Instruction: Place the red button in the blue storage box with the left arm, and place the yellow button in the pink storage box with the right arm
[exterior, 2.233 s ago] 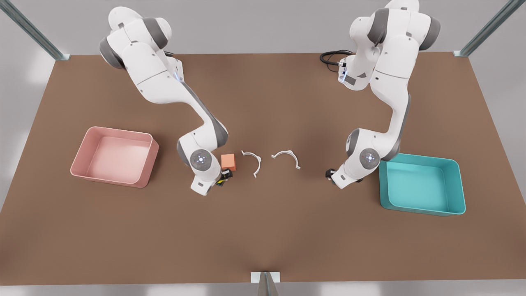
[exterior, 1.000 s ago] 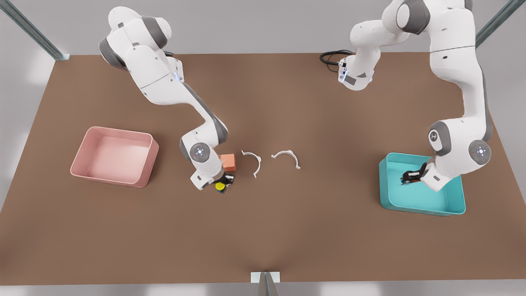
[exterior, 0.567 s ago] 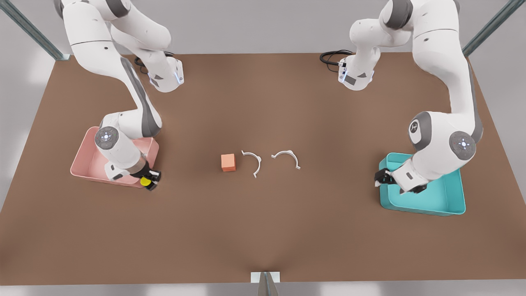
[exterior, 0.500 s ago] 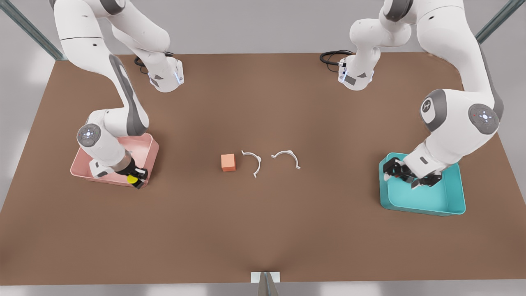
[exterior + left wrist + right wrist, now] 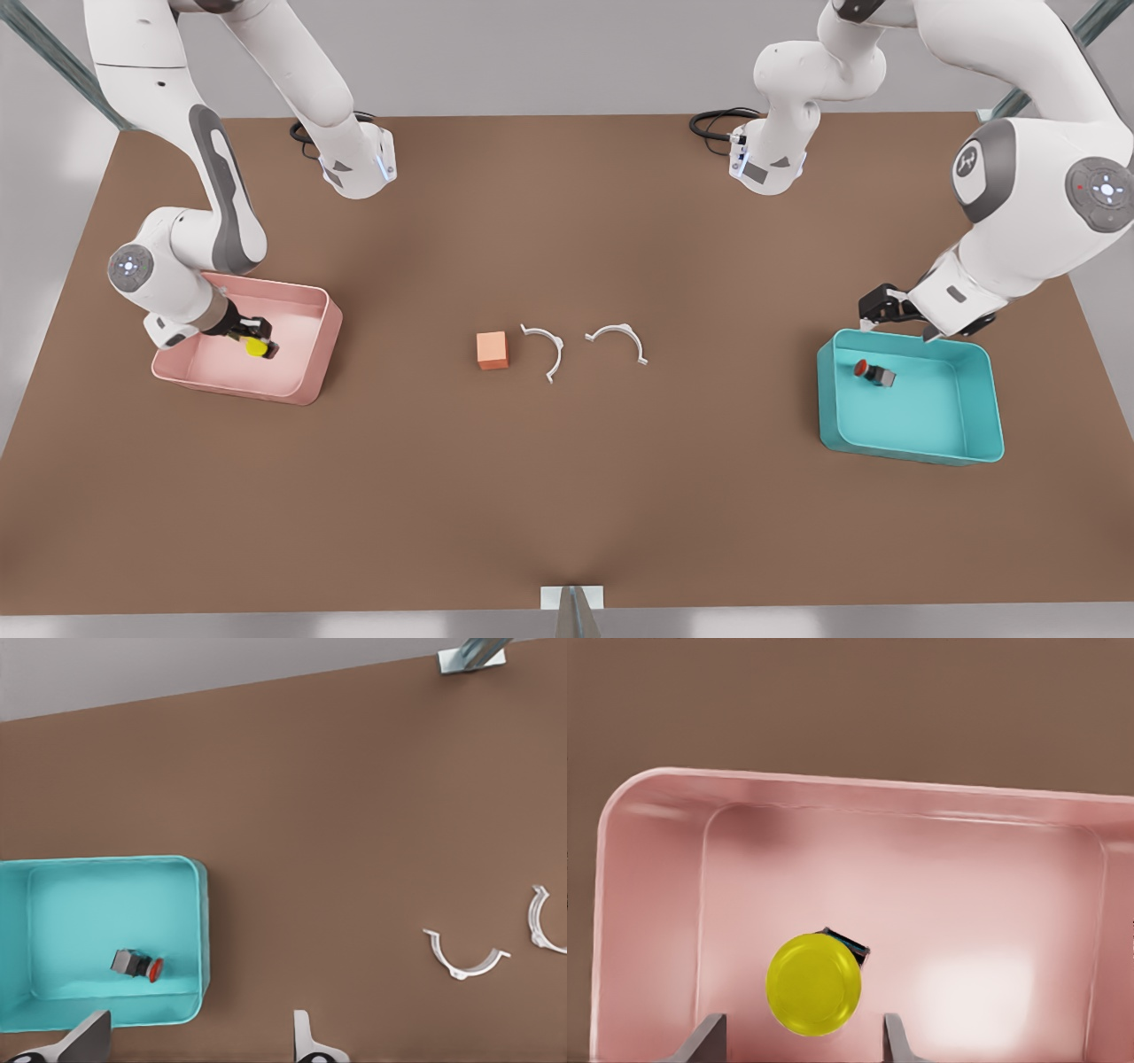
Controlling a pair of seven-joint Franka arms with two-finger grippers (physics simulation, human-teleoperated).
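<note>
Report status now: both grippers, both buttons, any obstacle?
Left gripper open, above blue storage box; red button lying inside. Right gripper open over pink storage box; yellow button between fingers. No obstacle.

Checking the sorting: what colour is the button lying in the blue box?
Red button, clearest in the front view.

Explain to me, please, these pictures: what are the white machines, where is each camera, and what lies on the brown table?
These are two simulated robot arms. One camera looks down on the table; two others sit on the wrists. The left tool hangs open above the blue storage box, where the red button lies on its side. The right tool is over the pink storage box, its fingers spread wider than the yellow button below. In the middle lie an orange cube and two white clips. Nothing is held.
</note>
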